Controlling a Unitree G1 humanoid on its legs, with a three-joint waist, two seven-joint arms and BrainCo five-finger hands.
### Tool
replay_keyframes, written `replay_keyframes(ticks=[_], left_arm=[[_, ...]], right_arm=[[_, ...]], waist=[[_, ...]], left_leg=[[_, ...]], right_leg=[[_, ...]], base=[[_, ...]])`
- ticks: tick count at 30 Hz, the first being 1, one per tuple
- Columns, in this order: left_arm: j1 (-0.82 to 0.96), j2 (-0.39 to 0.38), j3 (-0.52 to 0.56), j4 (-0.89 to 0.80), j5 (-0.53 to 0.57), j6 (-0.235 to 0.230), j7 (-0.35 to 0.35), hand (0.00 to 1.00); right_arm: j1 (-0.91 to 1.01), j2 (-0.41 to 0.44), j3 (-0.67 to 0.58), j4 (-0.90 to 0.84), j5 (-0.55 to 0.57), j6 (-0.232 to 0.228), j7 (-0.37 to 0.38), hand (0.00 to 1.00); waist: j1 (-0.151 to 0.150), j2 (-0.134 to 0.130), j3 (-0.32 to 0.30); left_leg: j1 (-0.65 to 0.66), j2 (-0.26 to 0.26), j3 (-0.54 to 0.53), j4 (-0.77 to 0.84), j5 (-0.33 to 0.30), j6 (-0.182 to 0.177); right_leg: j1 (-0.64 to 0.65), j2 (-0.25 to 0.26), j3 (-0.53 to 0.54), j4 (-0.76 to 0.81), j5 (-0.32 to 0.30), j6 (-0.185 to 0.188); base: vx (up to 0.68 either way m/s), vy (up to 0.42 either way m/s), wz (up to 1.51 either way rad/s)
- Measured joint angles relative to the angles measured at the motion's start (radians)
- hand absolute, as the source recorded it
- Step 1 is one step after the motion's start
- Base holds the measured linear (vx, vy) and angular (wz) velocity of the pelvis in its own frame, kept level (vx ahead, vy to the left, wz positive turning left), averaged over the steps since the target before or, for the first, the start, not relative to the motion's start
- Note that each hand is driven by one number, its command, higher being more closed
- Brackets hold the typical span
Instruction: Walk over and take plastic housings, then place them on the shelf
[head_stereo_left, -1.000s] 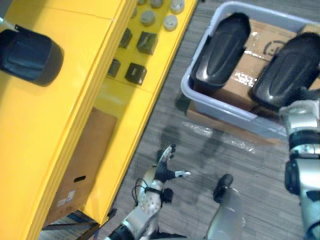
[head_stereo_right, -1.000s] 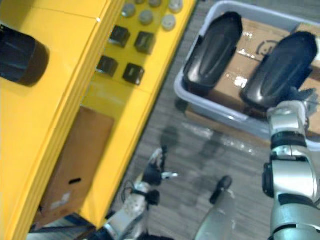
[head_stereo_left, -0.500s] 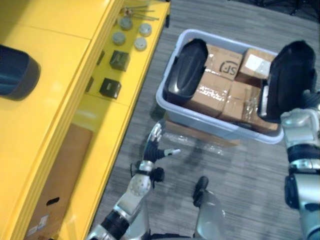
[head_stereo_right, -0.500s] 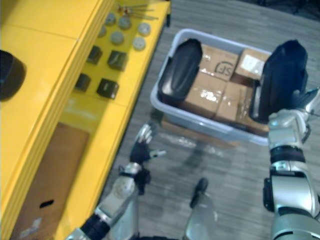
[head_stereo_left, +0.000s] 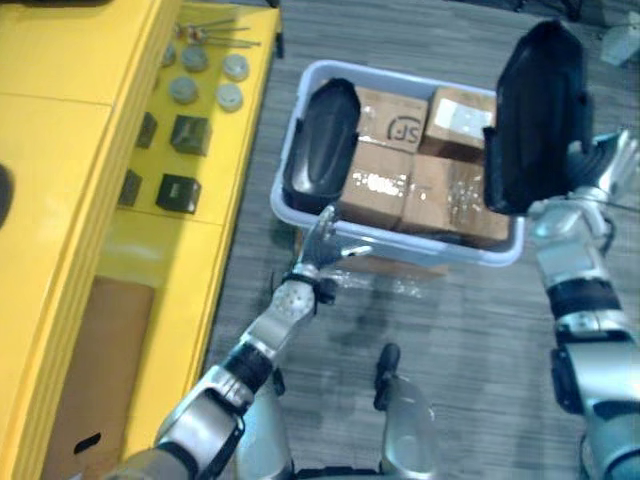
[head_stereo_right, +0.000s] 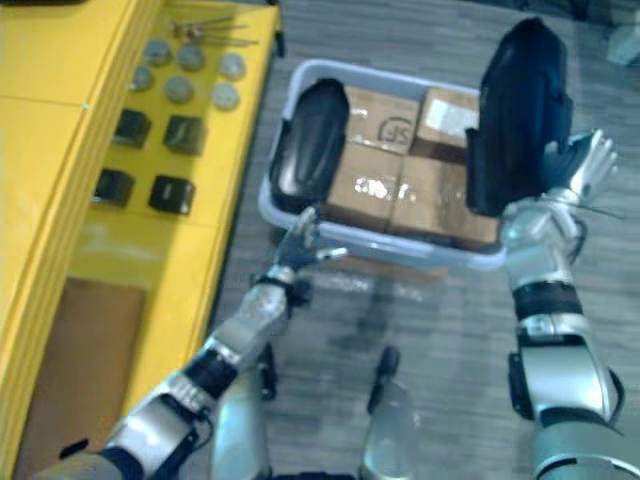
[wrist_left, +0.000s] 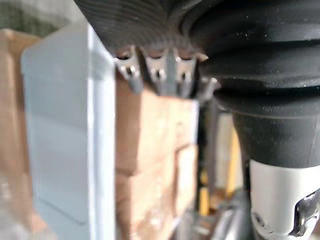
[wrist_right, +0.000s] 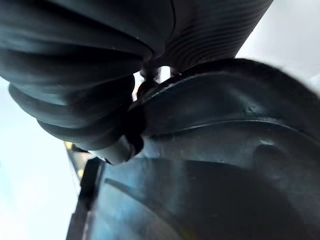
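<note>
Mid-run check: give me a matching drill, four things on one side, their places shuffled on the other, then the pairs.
1. raised housing
2. second housing
3. grey discs
4. left hand

A. open, by the bin's near wall
B. on the yellow shelf
C. held upright in the right hand
D. lying at the bin's left end

Pairs: 1-C, 2-D, 3-B, 4-A
</note>
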Motion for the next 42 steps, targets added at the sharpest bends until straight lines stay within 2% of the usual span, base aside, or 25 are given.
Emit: replay_keyframes(ticks=[5, 12, 15, 17, 22, 29, 30, 32, 36, 38, 42], left_arm=[[-0.039, -0.02, 0.025, 0.035, -0.017, 0.004, 0.017, 0.0], [-0.073, -0.037, 0.046, 0.035, -0.132, 0.03, 0.036, 0.0], [-0.073, -0.06, 0.047, 0.047, -0.207, 0.032, 0.026, 0.0], [-0.075, -0.078, 0.047, 0.049, -0.273, 0.032, 0.007, 0.0], [-0.121, -0.101, 0.049, 0.124, -0.368, 0.041, -0.007, 0.0], [-0.166, -0.102, 0.085, 0.152, -0.414, 0.04, -0.031, 0.0], [-0.166, -0.102, 0.086, 0.155, -0.434, 0.04, -0.031, 0.0], [-0.166, -0.102, 0.088, 0.157, -0.441, 0.038, -0.031, 0.0], [-0.168, -0.099, 0.116, 0.164, -0.484, 0.024, -0.031, 0.0], [-0.167, -0.095, 0.116, 0.164, -0.515, 0.022, -0.031, 0.0], [-0.168, -0.096, 0.115, 0.164, -0.551, -0.009, -0.039, 0.0]], right_arm=[[-0.065, 0.042, 0.027, 0.0, -0.019, -0.004, 0.005, 1.0], [-0.096, 0.082, 0.049, 0.0, -0.038, -0.018, 0.0, 1.0], [-0.11, 0.108, 0.066, -0.024, -0.061, -0.038, 0.0, 1.0], [-0.125, 0.129, 0.08, -0.035, -0.079, -0.067, -0.002, 1.0], [-0.128, 0.148, 0.111, -0.066, -0.124, -0.105, -0.004, 1.0], [-0.126, 0.178, 0.148, -0.095, -0.178, -0.125, -0.006, 1.0], [-0.125, 0.188, 0.149, -0.1, -0.193, -0.14, -0.006, 1.0], [-0.122, 0.195, 0.153, -0.105, -0.204, -0.167, -0.006, 1.0], [-0.078, 0.224, 0.159, -0.171, -0.249, -0.214, -0.006, 1.0], [-0.05, 0.227, 0.181, -0.189, -0.264, -0.235, -0.005, 1.0], [0.016, 0.248, 0.196, -0.211, -0.278, -0.252, 0.0, 1.0]], waist=[[0.001, -0.003, 0.0], [0.006, -0.003, 0.0], [0.006, -0.003, 0.0], [0.006, -0.003, 0.0], [0.004, -0.003, 0.0], [0.001, -0.004, 0.001], [-0.003, -0.004, 0.001], [-0.009, -0.007, 0.003], [-0.022, -0.04, 0.017], [-0.028, -0.048, 0.019], [-0.033, -0.05, 0.02]], left_leg=[[-0.017, 0.014, 0.022, 0.0, -0.003, -0.004], [-0.032, 0.015, 0.021, 0.004, -0.003, -0.004], [-0.031, 0.015, 0.019, 0.004, -0.003, -0.004], [-0.032, 0.015, 0.017, 0.003, -0.002, -0.005], [-0.033, 0.015, 0.018, 0.001, 0.001, -0.009], [-0.031, 0.013, 0.026, 0.0, 0.001, -0.009], [-0.03, 0.013, 0.027, 0.0, 0.001, -0.009], [-0.028, 0.013, 0.028, 0.0, 0.001, -0.009], [-0.005, 0.012, 0.042, -0.005, 0.001, -0.01], [0.011, 0.01, 0.049, -0.014, 0.002, -0.01], [0.043, 0.008, 0.054, -0.036, 0.008, -0.015]], right_leg=[[-0.04, 0.012, 0.023, 0.006, 0.004, -0.006], [-0.061, 0.009, 0.024, 0.028, -0.001, -0.012], [-0.065, 0.008, 0.024, 0.045, -0.014, -0.012], [-0.074, 0.006, 0.025, 0.061, -0.022, -0.016], [-0.083, 0.006, 0.029, 0.07, -0.025, -0.017], [-0.094, 0.006, 0.044, 0.076, -0.025, -0.017], [-0.095, 0.006, 0.046, 0.077, -0.025, -0.017], [-0.095, 0.005, 0.047, 0.081, -0.026, -0.017], [-0.093, 0.003, 0.062, 0.092, -0.031, -0.015], [-0.086, 0.002, 0.069, 0.092, -0.032, -0.015], [-0.063, 0.002, 0.069, 0.085, -0.035, -0.014]], base=[[0.02, -0.013, -0.15], [0.02, -0.004, 0.01], [0.0, -0.002, 0.01], [0.0, 0.0, 0.0], [0.0, 0.0, 0.0], [0.01, 0.004, -0.03], [0.01, 0.001, -0.03], [0.0, 0.0, 0.0], [-0.01, 0.004, -0.07], [0.0, 0.009, -0.07], [0.0, 0.001, -0.01]])
